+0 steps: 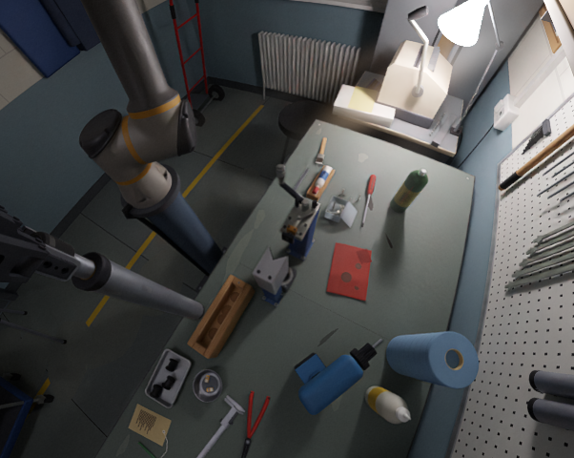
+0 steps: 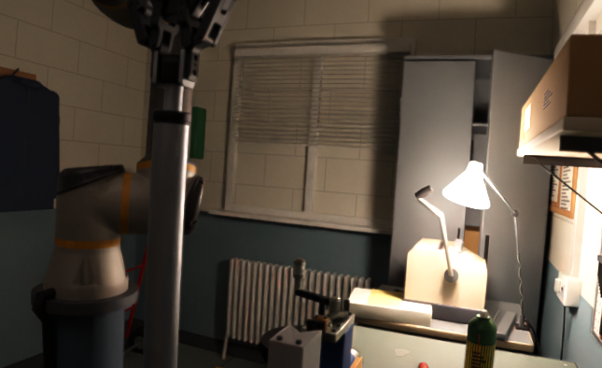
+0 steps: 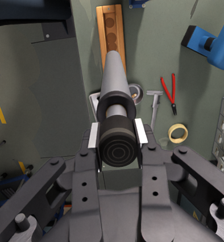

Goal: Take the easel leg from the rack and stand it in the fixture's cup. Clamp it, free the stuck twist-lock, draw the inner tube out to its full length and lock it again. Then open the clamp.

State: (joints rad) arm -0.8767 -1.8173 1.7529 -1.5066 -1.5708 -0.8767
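Note:
The fixture's cup is mostly hidden behind the grey V-block near the table's left edge. The blue clamp with its lever stands just behind it. I hold the grey easel leg by its upper end, my gripper closed around the thin inner tube and its black end cap. The leg hangs upright, high above the wooden rack. Its black twist-lock collar sits just below my fingers. From the second side camera the leg runs down past the frame's bottom.
The table's left edge runs under the leg's lower end. The robot base stands beside it. A red mat, blue drill, paper roll, green can, pliers and a parts tray lie on the table.

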